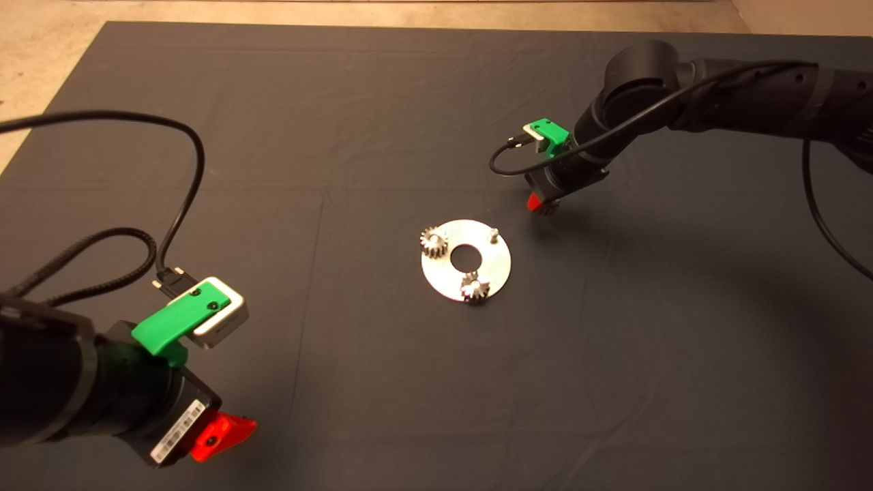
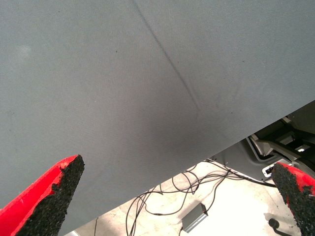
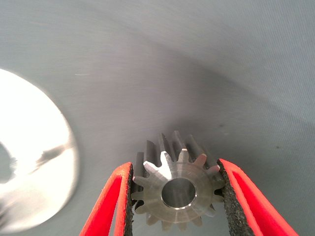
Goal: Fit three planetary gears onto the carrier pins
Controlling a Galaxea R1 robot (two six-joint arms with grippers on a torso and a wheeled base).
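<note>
A: How far along are we w/ the gears?

B: Nearest first. Our left gripper (image 1: 225, 431) waits at the lower left edge of the mat (image 1: 382, 382), fingers (image 2: 54, 194) spread wide, nothing between them. Past it, mid-mat, sits the carrier disc (image 1: 466, 260). Two planetary gears are seated on pins: one on the near edge (image 1: 473, 287), one on the left (image 1: 434, 241). The third carrier pin (image 1: 494, 234), on the far right of the disc, stands bare.

A: And the third gear?

B: The third gear (image 3: 178, 189) is pinched between the black pads of our right gripper (image 1: 541, 202), fingers (image 3: 120, 196) narrowed onto its teeth, centre hole facing the wrist camera. That gripper hangs just beyond the disc's far-right side, near the bare pin but not over it. So we judge two of three done; what's left is to line up the bore w/ the pin and drop it on.

A: Surface and room?

B: Dark cloth mat w/ faint creases. Beyond its far edge, pale bare floor (image 1: 41, 61). Left wrist view shows loose cables (image 2: 167, 194) and a small grey box (image 2: 194, 216) on the floor past the mat edge.
</note>
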